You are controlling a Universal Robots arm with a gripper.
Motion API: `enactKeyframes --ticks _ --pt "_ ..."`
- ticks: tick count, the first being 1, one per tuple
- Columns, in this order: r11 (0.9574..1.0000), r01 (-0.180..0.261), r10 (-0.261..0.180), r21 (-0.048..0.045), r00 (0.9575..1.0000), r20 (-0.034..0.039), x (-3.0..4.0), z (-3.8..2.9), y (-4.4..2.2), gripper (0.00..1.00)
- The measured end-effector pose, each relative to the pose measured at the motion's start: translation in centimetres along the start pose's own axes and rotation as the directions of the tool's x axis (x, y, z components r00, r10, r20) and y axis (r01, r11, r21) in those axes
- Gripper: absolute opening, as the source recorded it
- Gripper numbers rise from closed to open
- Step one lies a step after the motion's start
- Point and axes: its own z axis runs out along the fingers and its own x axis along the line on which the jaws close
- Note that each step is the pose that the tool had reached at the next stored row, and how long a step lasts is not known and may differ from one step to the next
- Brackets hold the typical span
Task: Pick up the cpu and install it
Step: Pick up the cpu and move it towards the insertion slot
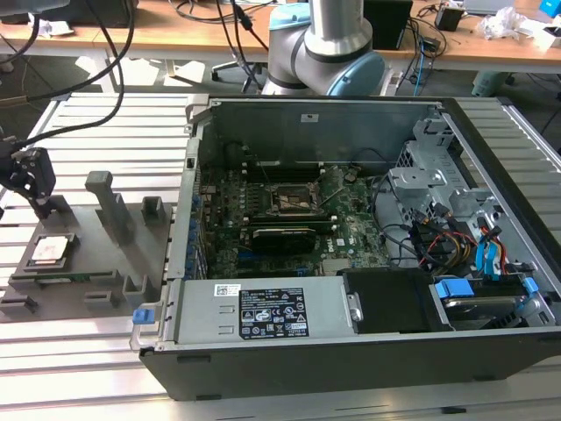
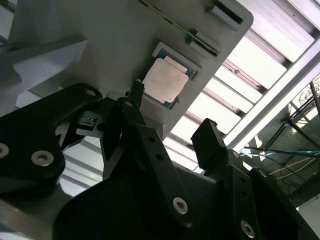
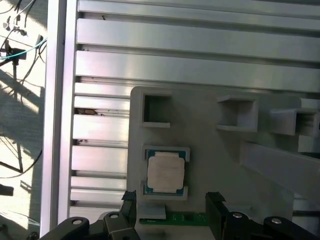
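Note:
The cpu (image 1: pixel 48 252) is a small silvery square lying flat in a recess of the grey tray (image 1: pixel 105 267) at the exterior view's left. It is also seen in both wrist views, cpu (image 2: pixel 165 80) and cpu (image 3: pixel 166 172). My gripper (image 1: pixel 33 189) hangs just above the tray, close beside the chip and apart from it. Its two black fingers (image 3: pixel 215 205) stand spread with nothing between them, so the gripper (image 3: pixel 172 210) (image 2: pixel 172 120) is open. The motherboard socket (image 1: pixel 291 200) lies inside the open computer case (image 1: pixel 351 342).
Upright grey blocks (image 1: pixel 110 202) rise from the tray to the exterior view's right of the cpu. The case wall (image 1: pixel 186 219) stands between tray and motherboard. Cables and drive bays (image 1: pixel 456 237) fill the case's right side. The arm's base (image 1: pixel 324 44) stands behind the case.

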Motion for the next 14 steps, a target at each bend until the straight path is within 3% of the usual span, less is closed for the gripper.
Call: enactKeyframes --ticks 14 --pt "1.0000 0.000 0.000 0.0000 1.0000 0.0001 0.14 3.61 0.15 0.66"
